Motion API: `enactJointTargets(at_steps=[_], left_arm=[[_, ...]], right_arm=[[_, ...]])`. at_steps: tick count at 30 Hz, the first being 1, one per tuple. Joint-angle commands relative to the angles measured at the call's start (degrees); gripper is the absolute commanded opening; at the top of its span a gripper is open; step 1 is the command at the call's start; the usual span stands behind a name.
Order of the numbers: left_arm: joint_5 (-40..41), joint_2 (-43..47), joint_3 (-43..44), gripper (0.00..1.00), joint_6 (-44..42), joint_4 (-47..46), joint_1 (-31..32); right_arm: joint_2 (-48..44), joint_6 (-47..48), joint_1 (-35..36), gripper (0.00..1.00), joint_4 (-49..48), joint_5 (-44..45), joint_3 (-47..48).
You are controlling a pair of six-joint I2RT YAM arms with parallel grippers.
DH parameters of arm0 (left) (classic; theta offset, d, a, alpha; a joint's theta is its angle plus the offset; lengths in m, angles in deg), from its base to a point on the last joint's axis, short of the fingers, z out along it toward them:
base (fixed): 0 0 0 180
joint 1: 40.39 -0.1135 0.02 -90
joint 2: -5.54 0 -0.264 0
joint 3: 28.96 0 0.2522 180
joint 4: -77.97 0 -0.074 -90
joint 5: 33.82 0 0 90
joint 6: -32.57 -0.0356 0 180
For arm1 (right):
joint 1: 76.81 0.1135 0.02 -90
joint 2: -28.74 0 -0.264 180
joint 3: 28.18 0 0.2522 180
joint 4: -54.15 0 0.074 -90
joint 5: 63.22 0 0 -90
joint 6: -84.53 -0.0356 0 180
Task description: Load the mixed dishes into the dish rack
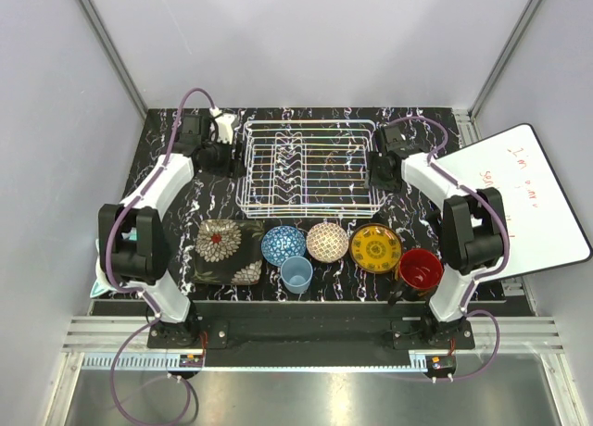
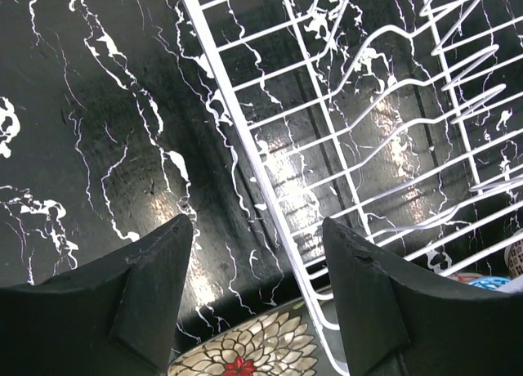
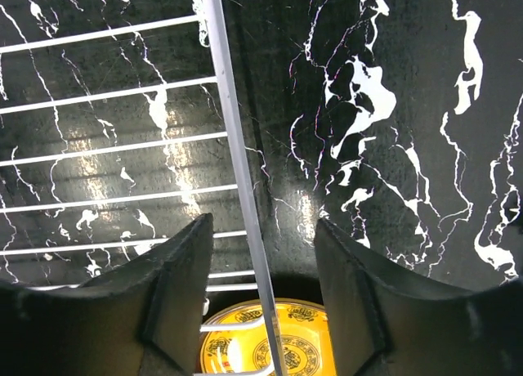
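Nothing loaded yet: my dish rack [image 1: 310, 167] is empty.
All six dishes [image 1: 327, 242] sit on the bench [image 1: 278, 114] before it; left and right jaws stand open astride its side rims.

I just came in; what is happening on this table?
The robot's left gripper straddles the left side rail of the white wire dish rack, and the right gripper straddles its right rail, both with jaws open. No dish is in the rack yet. The black square floral plate, blue patterned bowl, light-blue cup, beige patterned bowl, yellow ornate round plate and red-inside dark mug sit in a row on the black marbled table in front of it.
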Motion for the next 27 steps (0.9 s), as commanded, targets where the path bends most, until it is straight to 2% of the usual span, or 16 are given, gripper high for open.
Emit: enactJointTargets(at_steps=[1, 2, 4, 7, 17, 19, 23, 24, 27], left_arm=[[-0.5, -1.0, -0.1, 0.68, 0.4, -4.2, 0.6], [-0.3, -1.6, -0.2, 0.68, 0.4, -4.3, 0.7], [0.1, -2.3, -0.3, 0.68, 0.1, -4.9, 1.0], [0.7, -3.4, -0.2, 0.68, 0.2, -5.2, 1.1], [2.4, -8.4, 3.9, 0.67, 0.9, -6.6, 1.1], [2.3, -9.2, 5.0, 0.67, 1.7, -6.4, 1.2], [1.0, -8.7, 4.1, 0.67, 1.8, -6.4, 1.5], [0.9, -8.6, 3.7, 0.67, 1.8, -6.4, 1.5], [0.9, -8.2, 2.7, 0.66, 2.1, -7.0, 1.7]], right_arm=[[0.6, 0.4, 0.7, 0.56, -1.7, 0.4, 3.2], [1.4, 0.4, 0.7, 0.53, -1.8, 0.2, 3.5], [2.4, 0.4, 0.7, 0.35, -1.7, -0.3, 4.6], [4.0, 0.5, 0.7, 0.21, -1.7, -1.2, 6.6], [8.9, -0.1, 0.7, 0.16, -1.7, -3.2, 10.6], [9.3, 0.0, 0.7, 0.17, -1.2, -3.2, 11.7], [8.6, 0.4, 0.8, 0.29, -0.9, -2.7, 11.8], [8.3, 0.6, 0.7, 0.41, -0.9, -2.7, 11.5], [7.3, 0.6, 0.7, 0.62, -0.8, -2.5, 11.3]])
